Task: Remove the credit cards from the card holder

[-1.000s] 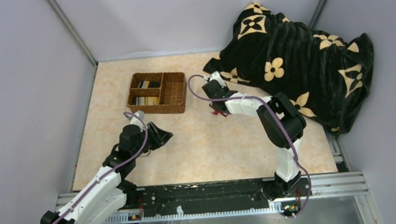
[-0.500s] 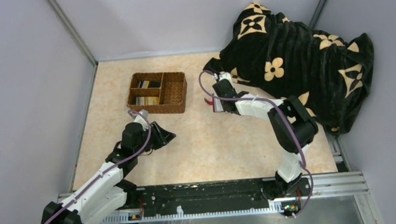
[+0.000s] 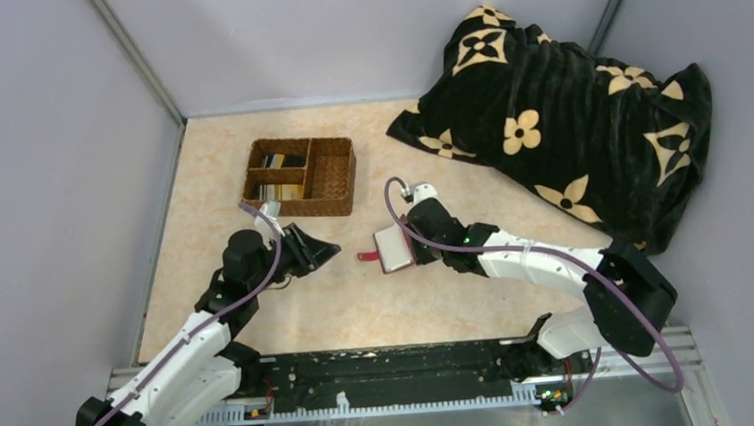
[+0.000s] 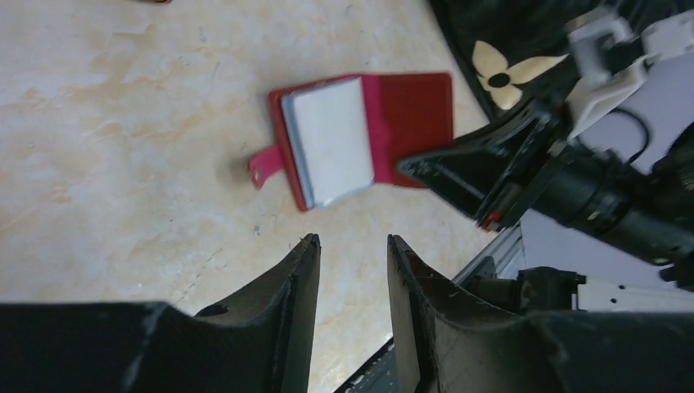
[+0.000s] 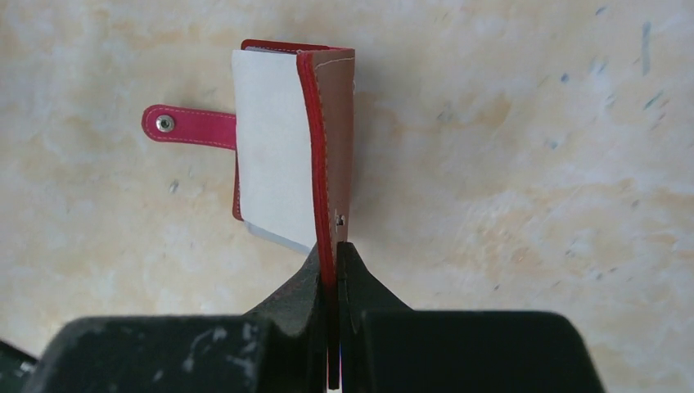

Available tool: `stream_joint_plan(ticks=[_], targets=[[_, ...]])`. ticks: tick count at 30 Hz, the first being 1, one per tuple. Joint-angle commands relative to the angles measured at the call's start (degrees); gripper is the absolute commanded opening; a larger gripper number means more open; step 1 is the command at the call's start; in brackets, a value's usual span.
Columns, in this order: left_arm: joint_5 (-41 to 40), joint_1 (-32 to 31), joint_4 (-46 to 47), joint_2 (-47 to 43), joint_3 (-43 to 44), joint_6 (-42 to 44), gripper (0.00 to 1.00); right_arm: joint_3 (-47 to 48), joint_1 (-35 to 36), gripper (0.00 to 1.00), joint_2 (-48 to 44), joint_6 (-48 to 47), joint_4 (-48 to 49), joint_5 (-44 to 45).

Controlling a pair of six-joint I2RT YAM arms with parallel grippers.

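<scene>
The red card holder (image 3: 393, 249) hangs open just above the table's middle, pale inner pockets (image 5: 274, 164) facing out and its snap tab (image 5: 184, 125) sticking out left. My right gripper (image 5: 331, 250) is shut on the edge of its red cover. My left gripper (image 4: 352, 240) is open and empty, a short way left of the holder (image 4: 360, 135), fingers pointing at it. Several credit cards (image 3: 282, 160), dark, striped and tan, lie in the left compartments of the wicker basket. Whether the pockets hold cards I cannot tell.
The brown wicker divided basket (image 3: 331, 176) stands at the back left of the table. A black blanket with tan flowers (image 3: 556, 100) is heaped over the back right corner. Grey walls close in the table on three sides.
The right gripper shut on the card holder near the blanket and carried it forward and left to the table's middle. The left gripper shifted slightly right toward it.
</scene>
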Motion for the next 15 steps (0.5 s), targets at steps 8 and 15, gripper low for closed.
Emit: stream_joint_plan(ticks=[8, 15], targets=[[3.8, -1.9, 7.5, -0.7, 0.3, -5.1, 0.42, -15.9, 3.3, 0.0, -11.8, 19.9, 10.9, -11.1], [-2.1, -12.3, 16.6, 8.6, 0.4, -5.1, 0.42, -17.7, 3.3, 0.0, -10.9, 21.0, 10.2, -10.1]])
